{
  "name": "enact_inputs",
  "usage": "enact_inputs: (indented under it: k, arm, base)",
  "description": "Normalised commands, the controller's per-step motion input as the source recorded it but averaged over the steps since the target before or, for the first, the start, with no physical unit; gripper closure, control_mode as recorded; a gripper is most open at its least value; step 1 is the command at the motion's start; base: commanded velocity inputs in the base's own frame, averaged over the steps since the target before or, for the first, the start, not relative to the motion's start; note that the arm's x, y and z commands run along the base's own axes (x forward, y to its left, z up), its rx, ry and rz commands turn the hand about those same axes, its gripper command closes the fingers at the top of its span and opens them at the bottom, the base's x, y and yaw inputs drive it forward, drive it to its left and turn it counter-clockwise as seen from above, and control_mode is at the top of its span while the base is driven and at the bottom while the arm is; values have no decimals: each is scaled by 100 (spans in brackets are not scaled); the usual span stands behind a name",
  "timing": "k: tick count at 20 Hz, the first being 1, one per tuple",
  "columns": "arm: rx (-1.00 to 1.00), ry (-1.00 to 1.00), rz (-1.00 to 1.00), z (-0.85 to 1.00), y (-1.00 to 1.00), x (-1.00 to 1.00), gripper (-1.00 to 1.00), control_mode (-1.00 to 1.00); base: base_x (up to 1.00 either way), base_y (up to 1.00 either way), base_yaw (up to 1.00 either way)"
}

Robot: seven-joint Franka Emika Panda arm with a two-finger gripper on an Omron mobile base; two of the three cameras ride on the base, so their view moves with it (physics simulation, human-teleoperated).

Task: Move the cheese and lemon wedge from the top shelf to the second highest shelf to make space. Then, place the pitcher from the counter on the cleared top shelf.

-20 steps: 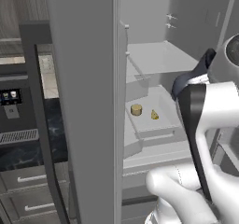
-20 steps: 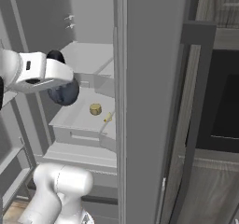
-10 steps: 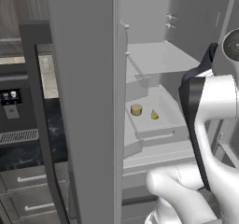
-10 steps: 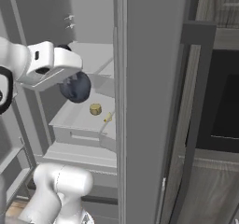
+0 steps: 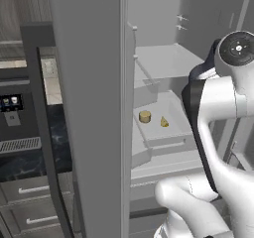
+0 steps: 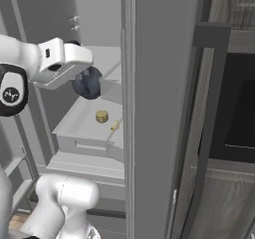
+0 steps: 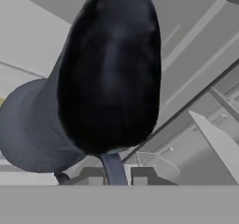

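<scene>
The gripper (image 7: pixel 113 174) is closed tight on the thin curved handle of the pitcher (image 6: pixel 87 82), whose dark round body hangs just in front of the fingers and blocks most of the hand view. In the right base view the pitcher is held in the air inside the open fridge, above and slightly left of the cheese (image 6: pixel 101 116). The cheese and the lemon wedge (image 5: pixel 163 121) lie close together, not touching, on the second highest shelf (image 5: pixel 173 128). The top shelf (image 5: pixel 168 62) above them is bare. The pitcher seems to hang below the level of that top shelf, though the arm hides part of it. The counter (image 5: pixel 25 157) shows at the far left.
</scene>
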Motion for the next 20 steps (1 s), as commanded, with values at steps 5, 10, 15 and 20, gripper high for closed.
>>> enact_inputs:
  k: [5, 10, 15, 20]
  arm:
    - [0, -5, 0, 18, 0, 41, 100, -100]
    - [0, 0, 0, 15, 0, 41, 100, -100]
    - [0, 0, 0, 3, 0, 44, 100, -100]
    - [0, 0, 0, 0, 0, 46, 100, -100]
  base:
    - [0, 0, 0]
    - [0, 0, 0]
    - [0, 0, 0]
    - [0, 0, 0]
